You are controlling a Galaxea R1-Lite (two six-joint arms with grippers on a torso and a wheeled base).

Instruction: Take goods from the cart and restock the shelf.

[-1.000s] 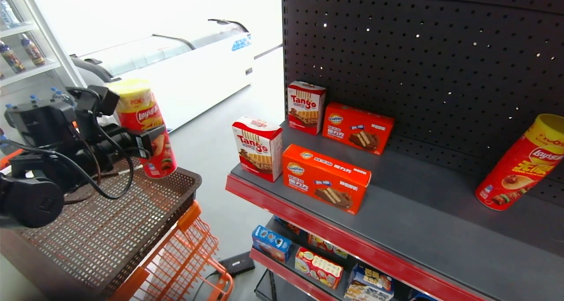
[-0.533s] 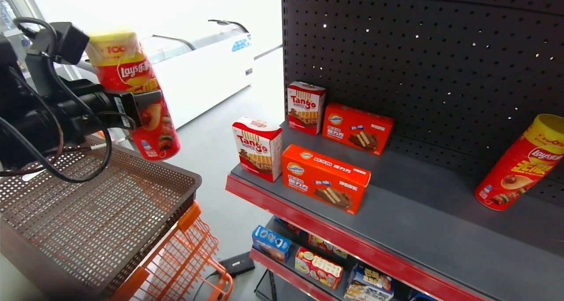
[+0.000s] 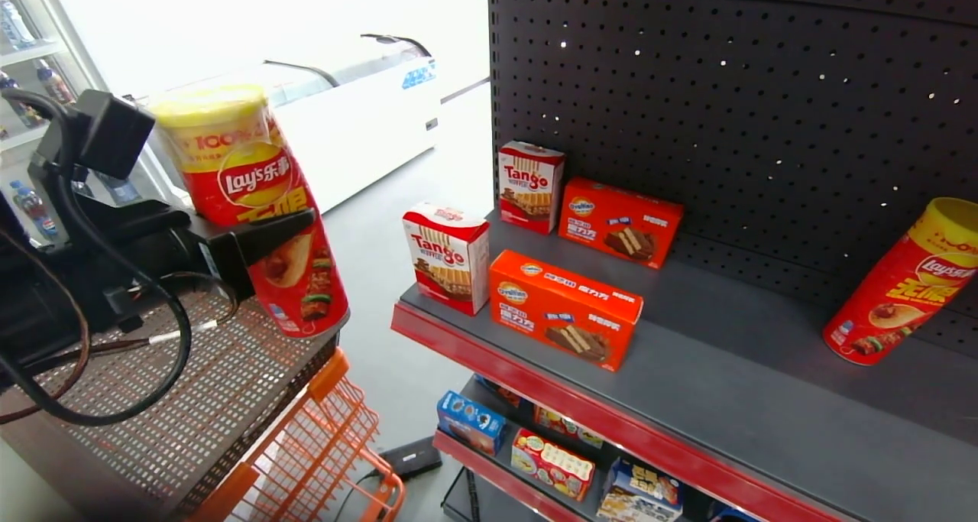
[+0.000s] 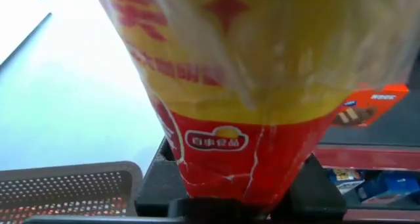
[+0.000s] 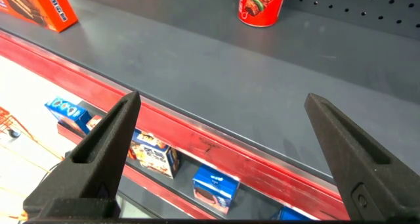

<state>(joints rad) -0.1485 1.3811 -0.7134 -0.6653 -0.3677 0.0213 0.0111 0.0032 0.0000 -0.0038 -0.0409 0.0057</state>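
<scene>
Spotter: Where is the red-and-yellow cylindrical crisp canister (image 3: 237, 178)?

Operator: Left of the head view, over a corner of the brown perforated cart basket (image 3: 191, 400), yellow lid up. The left hand (image 3: 263, 239) is clenched round its middle, I judge so that it rides near upright and can be stood on its base.

Spotter: And the right hand (image 5: 230, 158)?

Operator: Released, nothing between its fingers, hovering over the red front lip (image 5: 216, 148) of the grey shelf board (image 3: 726, 400).

Spotter: Room to set down?

Operator: Bare board at lower right, between the orange cardboard box (image 3: 565, 308) and a matching canister (image 3: 901, 285) standing in front of the black pegboard back (image 3: 764, 86). The lip and the red-and-white wafer box (image 3: 447, 254) at the corner are what to clear going in.
</scene>
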